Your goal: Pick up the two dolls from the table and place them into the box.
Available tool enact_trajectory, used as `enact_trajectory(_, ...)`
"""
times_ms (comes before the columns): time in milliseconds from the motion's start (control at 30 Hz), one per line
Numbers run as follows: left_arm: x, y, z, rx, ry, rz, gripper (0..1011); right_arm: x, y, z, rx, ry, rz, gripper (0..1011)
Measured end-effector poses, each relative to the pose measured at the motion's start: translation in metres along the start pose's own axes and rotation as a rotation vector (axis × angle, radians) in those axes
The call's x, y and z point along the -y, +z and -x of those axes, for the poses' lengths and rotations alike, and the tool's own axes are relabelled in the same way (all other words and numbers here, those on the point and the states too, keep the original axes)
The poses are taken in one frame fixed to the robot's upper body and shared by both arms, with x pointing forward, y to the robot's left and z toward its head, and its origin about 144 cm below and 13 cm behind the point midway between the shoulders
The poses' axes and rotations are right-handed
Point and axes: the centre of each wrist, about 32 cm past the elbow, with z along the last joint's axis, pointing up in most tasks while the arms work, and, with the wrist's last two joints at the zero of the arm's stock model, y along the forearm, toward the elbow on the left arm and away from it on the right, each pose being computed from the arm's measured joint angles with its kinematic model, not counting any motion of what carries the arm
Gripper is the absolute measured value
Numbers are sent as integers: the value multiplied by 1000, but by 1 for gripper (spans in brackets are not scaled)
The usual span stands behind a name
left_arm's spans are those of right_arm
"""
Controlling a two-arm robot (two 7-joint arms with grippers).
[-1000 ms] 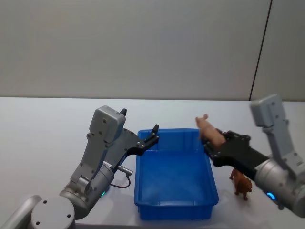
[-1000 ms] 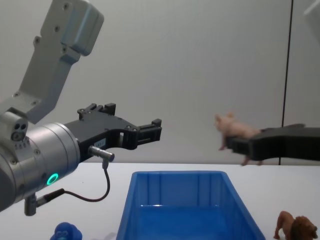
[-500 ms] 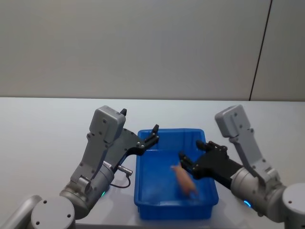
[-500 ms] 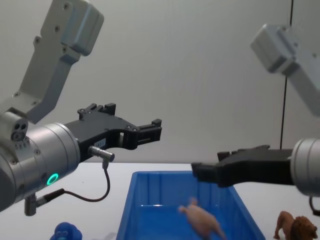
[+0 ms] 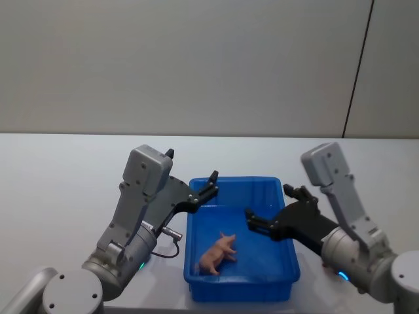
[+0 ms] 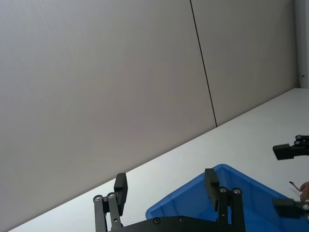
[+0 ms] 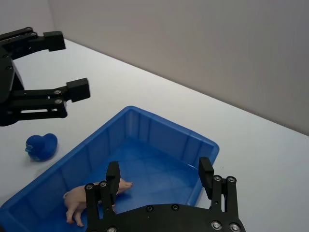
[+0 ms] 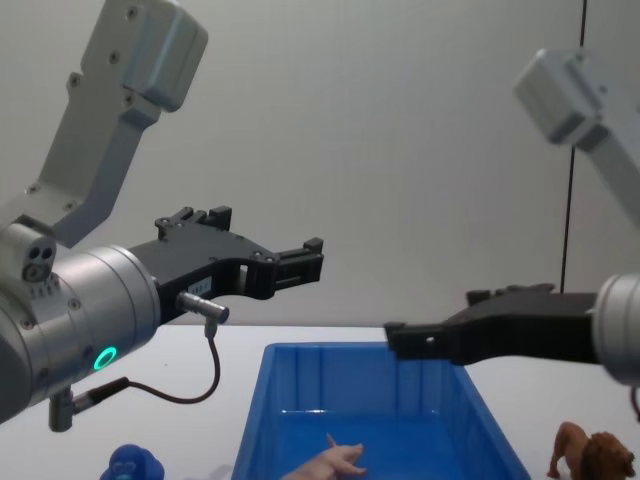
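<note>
The box [image 5: 242,288] sits on the surface [image 5: 59,176] directly in front of the robot, with its long axis running away from the robot. The pink figure [image 5: 218,254] lies on its side on the floor of the box, in the near half and clear of all four walls. Its long axis runs diagonally across the box: the snout points toward the far-right wall and the hind legs toward the near-left corner. The right tool [image 5: 268,201] hangs above the right half of the box, higher than the rim, with its fingers spread wide and nothing between them; the fingers point leftward over the box interior. The left tool [image 6: 165,180] is raised above the far-left corner of the box, fingers likewise spread and empty, pointing forward and slightly right. The lion [image 8: 592,458] stands upright on the surface to the right of the box, near its front end and apart from the wall; its maned head is on the side facing away from the box. The blue animal [image 7: 41,146] sits upright on the surface to the left of the box, near the front end, separate from the wall and below the left arm.
</note>
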Motion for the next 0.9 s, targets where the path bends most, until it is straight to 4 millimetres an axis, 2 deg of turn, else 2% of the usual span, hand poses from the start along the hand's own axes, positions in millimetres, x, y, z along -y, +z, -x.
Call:
enact_trajectory(367, 0, 0, 0, 0, 0, 0, 1002, 21, -6, -21, -28, -45, -14, 1001)
enact_trajectory(900, 0, 0, 0, 0, 0, 0, 1002, 54, -30, -43, -57, -75, 71, 1001)
